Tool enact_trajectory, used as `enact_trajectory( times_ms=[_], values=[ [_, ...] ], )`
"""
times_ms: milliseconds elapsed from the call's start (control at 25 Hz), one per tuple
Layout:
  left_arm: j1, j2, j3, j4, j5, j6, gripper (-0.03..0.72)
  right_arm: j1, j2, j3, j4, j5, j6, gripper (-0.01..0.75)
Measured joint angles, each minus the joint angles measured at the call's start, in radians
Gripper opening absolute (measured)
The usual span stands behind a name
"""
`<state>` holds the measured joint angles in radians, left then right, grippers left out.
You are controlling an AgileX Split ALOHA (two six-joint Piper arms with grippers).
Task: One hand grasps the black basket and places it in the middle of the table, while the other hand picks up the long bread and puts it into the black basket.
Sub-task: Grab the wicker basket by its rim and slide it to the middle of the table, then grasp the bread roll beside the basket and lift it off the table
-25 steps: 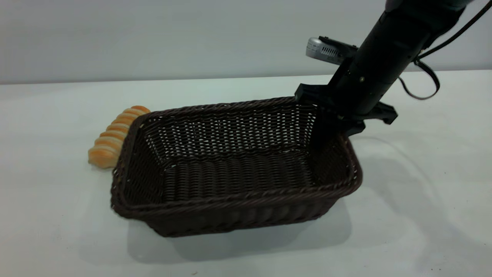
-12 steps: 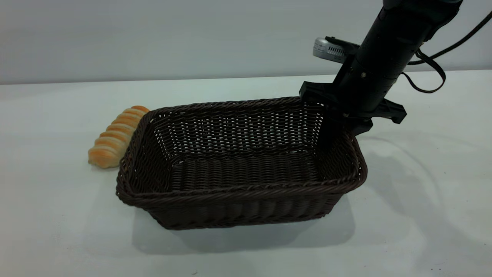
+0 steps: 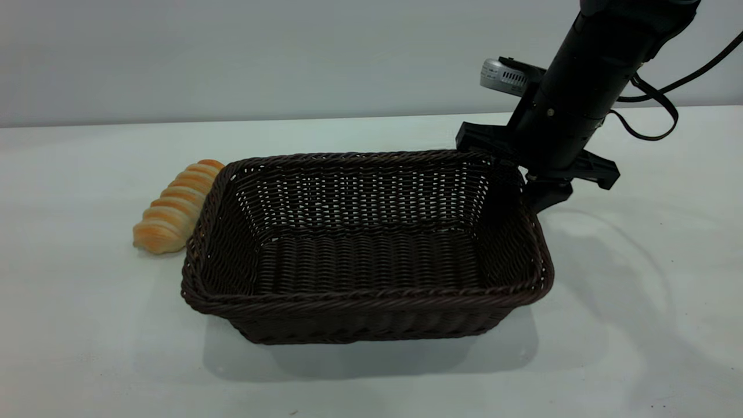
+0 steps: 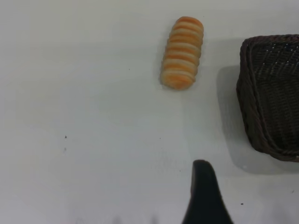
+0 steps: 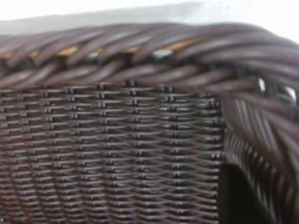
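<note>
Exterior view: pale table (image 3: pixel 87 348) bears basket (image 3: pixel 371 290), bread (image 3: pixel 171 209) beside it.

You won't find any readable text, label, brand, number or sign in these views: nothing on the black basket (image 3: pixel 365 249), the long bread (image 3: pixel 172 207), the surface (image 3: pixel 87 325) or the arm.

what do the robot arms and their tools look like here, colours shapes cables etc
Only the right arm shows much: a thick, round matte-black tube with small screws. Thin black cables loop off its side, and a silver-grey vented module is bolted near the wrist. The right tool is angular black plastic on a flat crossbar. Of the left tool, only one rounded black finger shows.
</note>
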<state>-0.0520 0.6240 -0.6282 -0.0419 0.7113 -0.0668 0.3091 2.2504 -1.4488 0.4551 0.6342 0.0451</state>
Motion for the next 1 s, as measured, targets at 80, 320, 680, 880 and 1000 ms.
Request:
enact_trajectory(
  times_ms=[80,320,680,880,1000],
  values=[
    [0.000,0.000,0.000,0.000,0.001,0.000,0.522,-0.001,-0.001,0.000,-0.001,0.012,0.001,0.380],
    [0.000,0.000,0.000,0.001,0.001,0.000,0.522,-0.046,-0.075,-0.029,-0.013,0.096,-0.039,0.526],
    [0.000,0.004,0.000,0.011,-0.009,-0.004,0.522,-0.114,-0.236,-0.109,-0.247,0.418,-0.170,0.541],
    [0.000,0.118,-0.040,0.015,0.001,-0.001,0.522,-0.114,-0.334,-0.109,-0.474,0.567,-0.114,0.541],
    [0.000,0.249,-0.093,0.016,0.008,0.013,0.522,-0.114,-0.417,-0.108,-0.529,0.576,-0.085,0.541]
  ],
)
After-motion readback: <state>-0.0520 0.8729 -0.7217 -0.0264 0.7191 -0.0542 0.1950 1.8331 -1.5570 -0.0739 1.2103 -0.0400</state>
